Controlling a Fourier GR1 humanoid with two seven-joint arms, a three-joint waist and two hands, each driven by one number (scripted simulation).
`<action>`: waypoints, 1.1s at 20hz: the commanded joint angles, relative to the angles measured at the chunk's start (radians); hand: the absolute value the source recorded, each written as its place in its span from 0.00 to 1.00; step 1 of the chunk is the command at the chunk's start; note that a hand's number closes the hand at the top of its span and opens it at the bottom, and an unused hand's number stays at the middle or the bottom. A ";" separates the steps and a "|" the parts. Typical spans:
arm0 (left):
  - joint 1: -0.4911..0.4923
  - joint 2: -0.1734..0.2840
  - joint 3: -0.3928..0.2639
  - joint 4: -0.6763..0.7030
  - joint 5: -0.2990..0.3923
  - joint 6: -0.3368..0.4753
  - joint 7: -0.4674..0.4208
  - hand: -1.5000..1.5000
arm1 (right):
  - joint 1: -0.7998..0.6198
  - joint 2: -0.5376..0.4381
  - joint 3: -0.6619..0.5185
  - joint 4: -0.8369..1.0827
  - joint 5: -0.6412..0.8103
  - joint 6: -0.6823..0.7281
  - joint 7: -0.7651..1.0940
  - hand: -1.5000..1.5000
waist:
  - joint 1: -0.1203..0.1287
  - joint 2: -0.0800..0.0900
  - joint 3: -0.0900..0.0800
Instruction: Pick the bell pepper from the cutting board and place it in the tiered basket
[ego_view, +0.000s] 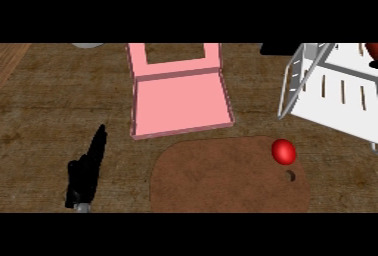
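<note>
The red bell pepper (283, 151) lay on the brown cutting board (221, 175) near its right edge, below the white tiered basket (332, 95), while the left hand (86, 172) rested open with straight fingers on the tabletop (52, 110).

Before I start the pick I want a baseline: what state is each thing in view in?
bell pepper: lying on the cutting board near its right edge, untouched.
cutting board: flat on the counter.
pink box: open, lid tipped back.
tiered basket: at the upper right, tilted in this view.
left robot hand: open, fingers straight, resting at the lower left.
right robot hand: not in view.
</note>
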 joint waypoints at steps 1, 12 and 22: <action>0.064 -0.009 -0.007 -0.019 0.010 -0.007 -0.001 0.50 | -0.026 0.074 -0.066 0.089 -0.065 -0.034 -0.025 0.00 | 0.009 0.007 -0.002; 0.030 -0.010 0.017 0.021 -0.011 0.015 0.009 0.50 | -0.060 -0.072 -0.283 0.087 -0.202 -0.168 -0.042 0.00 | -0.016 0.003 -0.003; 0.022 -0.011 0.017 -0.007 -0.009 0.011 0.048 0.50 | 0.109 -0.462 -0.500 0.323 -0.310 0.000 -0.068 0.00 | -0.024 0.008 0.001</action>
